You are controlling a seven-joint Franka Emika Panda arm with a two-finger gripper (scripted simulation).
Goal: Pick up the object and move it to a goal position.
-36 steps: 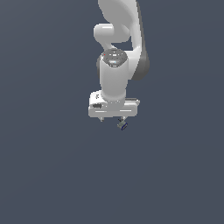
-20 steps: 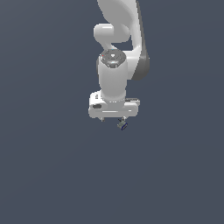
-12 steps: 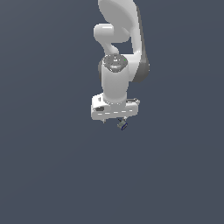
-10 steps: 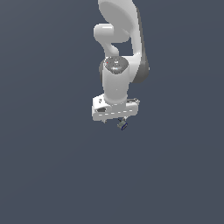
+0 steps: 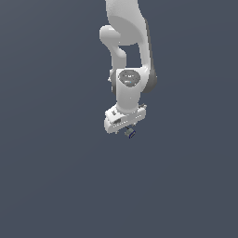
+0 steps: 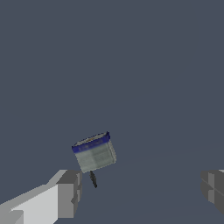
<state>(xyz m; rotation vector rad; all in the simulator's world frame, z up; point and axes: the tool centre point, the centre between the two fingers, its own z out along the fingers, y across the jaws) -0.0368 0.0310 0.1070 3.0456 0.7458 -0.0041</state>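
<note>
Only wrist view: jaws wide | block (image 6: 94,152) beside one finger (image 6: 70,194), ungripped

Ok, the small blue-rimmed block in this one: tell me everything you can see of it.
The block is a tiny rounded rectangular piece, greyish on its broad face with a dark navy-blue band along one edge. In the wrist view it sits tilted between the wide-open jaws, nearer one finger, and neither finger visibly touches it. A thin dark mark lies just beside it. In the exterior view it shows as a speck just below the gripper.
</note>
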